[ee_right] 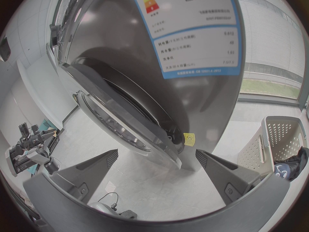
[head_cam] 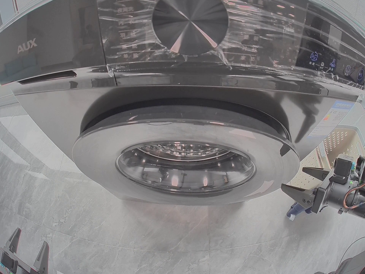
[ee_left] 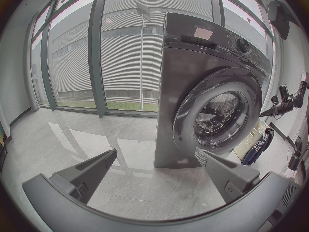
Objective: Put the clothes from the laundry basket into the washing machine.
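The right gripper (head_cam: 292, 177), fingers spread, is hovering beside the partly open washing machine door (head_cam: 186, 160), laundry basket (head_cam: 336, 141) just beyond; left gripper (head_cam: 29, 240), likewise spread, farther.

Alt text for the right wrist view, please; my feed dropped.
A glossy dark grey front-loading washing machine looms close, its round glass-windowed door ajar. The open, empty right gripper hangs over the pale floor before it; beside the machine stands a cream perforated plastic laundry basket holding dark navy clothes.
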You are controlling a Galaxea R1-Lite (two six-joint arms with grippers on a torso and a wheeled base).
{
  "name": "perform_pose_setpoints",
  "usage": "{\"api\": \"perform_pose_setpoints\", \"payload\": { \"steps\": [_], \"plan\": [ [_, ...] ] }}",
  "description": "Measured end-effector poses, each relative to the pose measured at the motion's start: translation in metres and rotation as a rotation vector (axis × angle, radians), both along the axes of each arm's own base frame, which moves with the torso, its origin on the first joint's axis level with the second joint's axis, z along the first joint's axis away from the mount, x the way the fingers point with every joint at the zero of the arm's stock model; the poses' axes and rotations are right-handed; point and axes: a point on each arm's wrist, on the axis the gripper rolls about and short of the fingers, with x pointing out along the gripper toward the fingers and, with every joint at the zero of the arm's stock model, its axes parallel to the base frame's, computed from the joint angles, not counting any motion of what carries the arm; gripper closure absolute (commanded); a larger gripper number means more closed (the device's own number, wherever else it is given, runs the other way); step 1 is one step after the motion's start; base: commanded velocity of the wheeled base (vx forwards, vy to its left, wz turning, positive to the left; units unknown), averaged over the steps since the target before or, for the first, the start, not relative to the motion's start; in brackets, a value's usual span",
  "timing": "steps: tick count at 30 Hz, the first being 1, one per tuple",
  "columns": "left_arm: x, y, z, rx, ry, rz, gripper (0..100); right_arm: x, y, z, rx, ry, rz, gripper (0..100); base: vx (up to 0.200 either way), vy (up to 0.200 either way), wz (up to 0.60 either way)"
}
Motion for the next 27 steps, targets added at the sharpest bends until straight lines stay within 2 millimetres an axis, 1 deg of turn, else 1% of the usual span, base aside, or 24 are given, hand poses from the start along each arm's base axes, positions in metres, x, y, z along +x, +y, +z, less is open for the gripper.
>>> {"api": "perform_pose_setpoints", "payload": {
  "steps": [5, 10, 13, 20, 24, 27],
  "plan": [
    [0.0, 0.0, 0.0, 0.0, 0.0, 0.0, 0, 0.007, 0.004, -0.003, 0.0, 0.013, 0.003, 0, 0.0, 0.0, 0.0],
    [0.0, 0.0, 0.0, 0.0, 0.0, 0.0, 0, 0.013, 0.015, -0.006, 0.026, 0.016, 0.04, 0, 0.0, 0.0, 0.0],
    [0.0, 0.0, 0.0, 0.0, 0.0, 0.0, 0, 0.014, 0.021, -0.012, 0.026, 0.038, 0.06, 0, 0.0, 0.0, 0.0],
    [0.0, 0.0, 0.0, 0.0, 0.0, 0.0, 0, 0.007, 0.022, -0.03, -0.018, 0.106, 0.086, 0, 0.0, 0.0, 0.0],
    [0.0, 0.0, 0.0, 0.0, 0.0, 0.0, 0, 0.0, 0.019, -0.036, -0.027, 0.126, 0.11, 0, 0.0, 0.0, 0.0],
    [0.0, 0.0, 0.0, 0.0, 0.0, 0.0, 0, -0.001, 0.019, -0.034, -0.02, 0.112, 0.114, 0, -0.2, 0.0, 0.0]
  ]
}}
